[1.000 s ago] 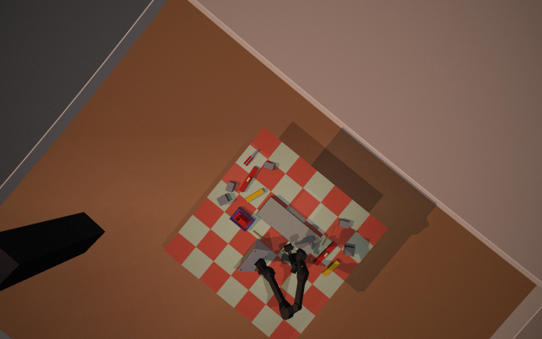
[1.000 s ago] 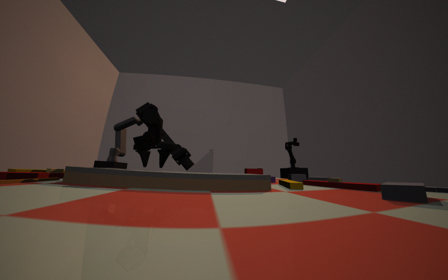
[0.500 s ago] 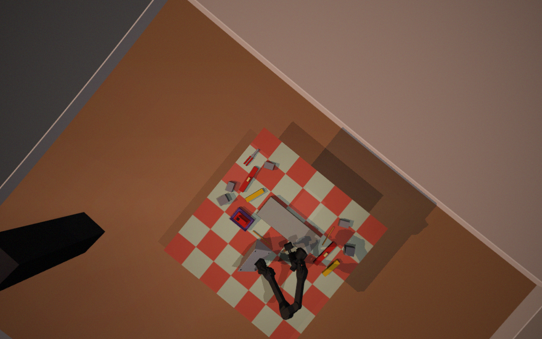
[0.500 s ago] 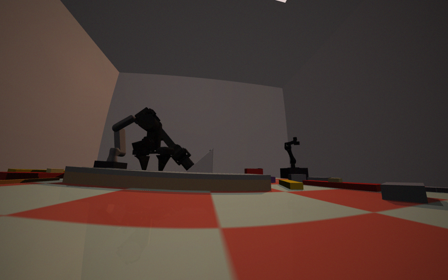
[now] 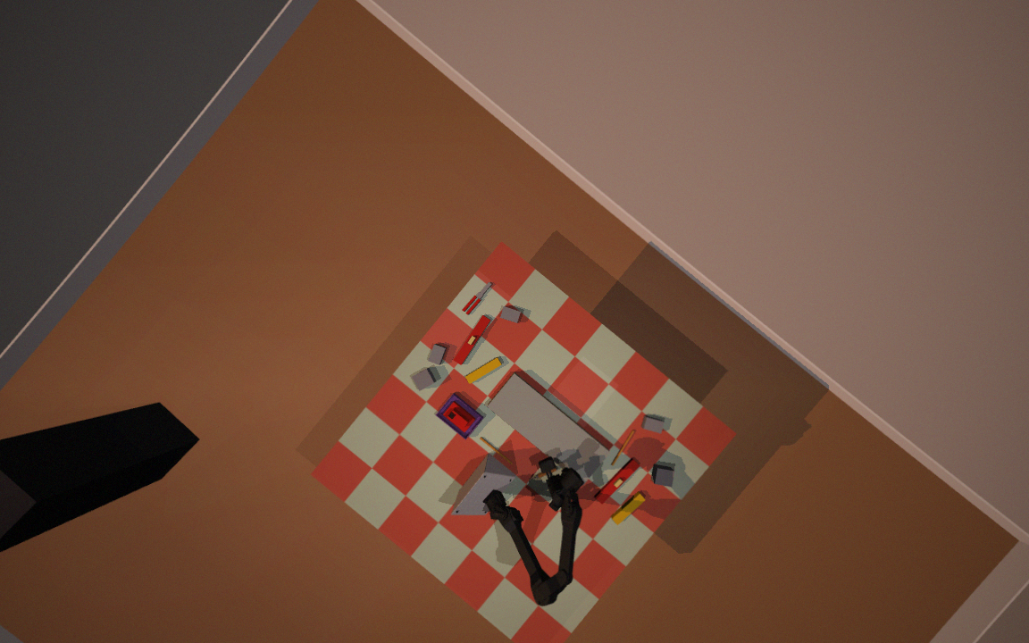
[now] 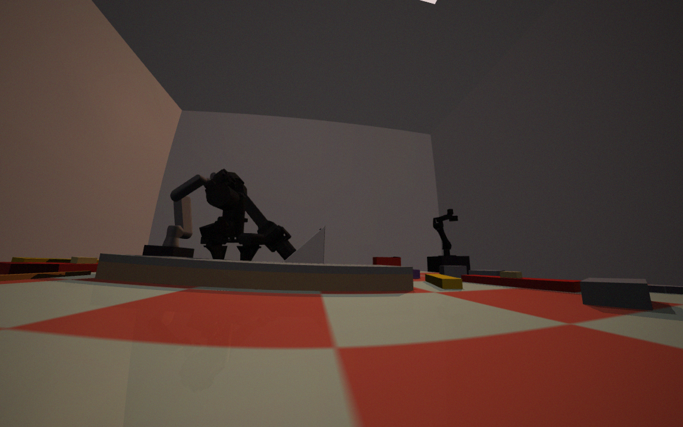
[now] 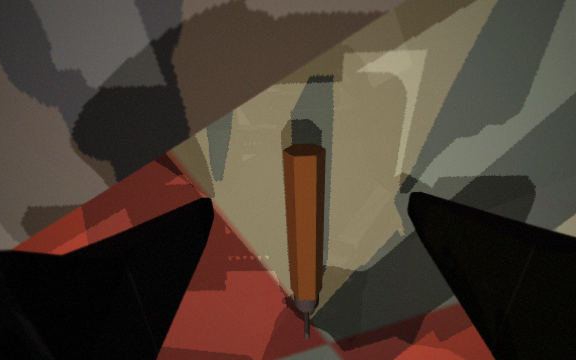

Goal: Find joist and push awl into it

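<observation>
The awl [image 7: 305,225] lies on the mat, with an orange handle and a thin metal tip toward the bottom of the wrist view. My gripper [image 5: 544,474] [image 6: 232,257] [image 7: 310,198] is open and empty, low above the awl, with one finger on each side of it and space between. The grey floor panel [image 5: 534,412] [image 6: 254,273] [image 7: 248,50] lies just beside the awl. The red stud finder [image 5: 461,413] [image 6: 386,260] sits in the purple tray [image 5: 446,404] [image 6: 416,273]. The joist is hidden.
A grey wedge [image 5: 486,488] [image 6: 312,249] stands beside the arm. A red level [image 5: 618,480], a yellow bar [image 5: 629,508] and a thin orange stick [image 5: 623,446] lie on the gripper's other side. Another red level [image 5: 472,339], another yellow bar [image 5: 483,370] and small grey blocks lie beyond the tray.
</observation>
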Motion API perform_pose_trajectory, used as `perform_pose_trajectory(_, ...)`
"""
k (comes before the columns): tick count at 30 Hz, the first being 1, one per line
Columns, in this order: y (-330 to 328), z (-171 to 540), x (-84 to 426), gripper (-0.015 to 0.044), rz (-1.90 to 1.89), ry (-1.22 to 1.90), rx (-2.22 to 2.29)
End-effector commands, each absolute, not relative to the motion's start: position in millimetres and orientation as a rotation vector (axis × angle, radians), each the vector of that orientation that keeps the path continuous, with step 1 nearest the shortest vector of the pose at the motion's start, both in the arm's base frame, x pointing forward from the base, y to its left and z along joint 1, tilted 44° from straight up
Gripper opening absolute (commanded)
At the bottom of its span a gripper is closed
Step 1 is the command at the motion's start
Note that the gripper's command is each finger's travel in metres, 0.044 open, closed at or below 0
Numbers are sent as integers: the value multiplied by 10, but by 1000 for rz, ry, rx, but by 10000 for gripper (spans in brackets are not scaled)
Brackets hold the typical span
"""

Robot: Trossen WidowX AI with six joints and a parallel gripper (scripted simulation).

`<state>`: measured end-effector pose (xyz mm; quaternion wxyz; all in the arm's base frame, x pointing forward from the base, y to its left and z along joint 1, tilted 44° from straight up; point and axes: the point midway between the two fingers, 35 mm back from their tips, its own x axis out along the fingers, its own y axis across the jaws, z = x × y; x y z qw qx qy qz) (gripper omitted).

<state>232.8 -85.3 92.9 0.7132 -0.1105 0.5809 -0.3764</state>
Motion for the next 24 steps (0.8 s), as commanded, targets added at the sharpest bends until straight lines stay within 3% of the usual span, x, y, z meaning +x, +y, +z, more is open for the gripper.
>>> perform_pose_trajectory(1, -885, 899, 2321, 440, -837, 1291, -252)
perform_pose_trajectory(15, -885, 899, 2321, 72, -837, 1291, -252)
perform_pose_trajectory(24, -879, 905, 2322, 0, -836, 1292, -252)
